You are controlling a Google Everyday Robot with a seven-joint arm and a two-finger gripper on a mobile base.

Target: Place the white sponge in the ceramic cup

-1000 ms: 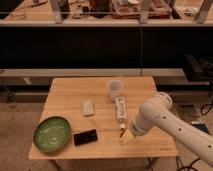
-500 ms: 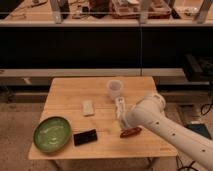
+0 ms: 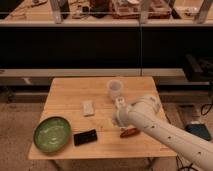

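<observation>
On the table (image 3: 65, 90), close to its far edge, the cup (image 3: 115, 88) stands upright; all positions below are given relative to this cup as seen in the camera view. The sponge (image 3: 88, 107) lies flat on the table, left of the cup and somewhat nearer the camera. It is outside the cup, well apart from it, and touches no other item. The hand (image 3: 115, 120) is almost straight in front of the cup, nearer the camera, over the middle of the table. It is on the cup's side of the sponge and apart from the sponge. Whether the hand is open or closed cannot be told. The arm (image 3: 150, 117) runs from the hand to the right of the cup, bends at a rounded white joint, and leaves the view at the lower right corner. A white tube (image 3: 119, 103) lies just in front of the cup, between the cup and the hand, and its near end is hidden by the arm. A reddish-brown item (image 3: 129, 132) lies further in front of the cup, slightly to the right, just beside the arm's lower edge; what it is cannot be told. A flat black item (image 3: 85, 137) lies left of the cup and much nearer the camera, past the sponge. A green bowl (image 3: 51, 134) sits farthest from the cup, near the table's front left corner, just beside the black item.
</observation>
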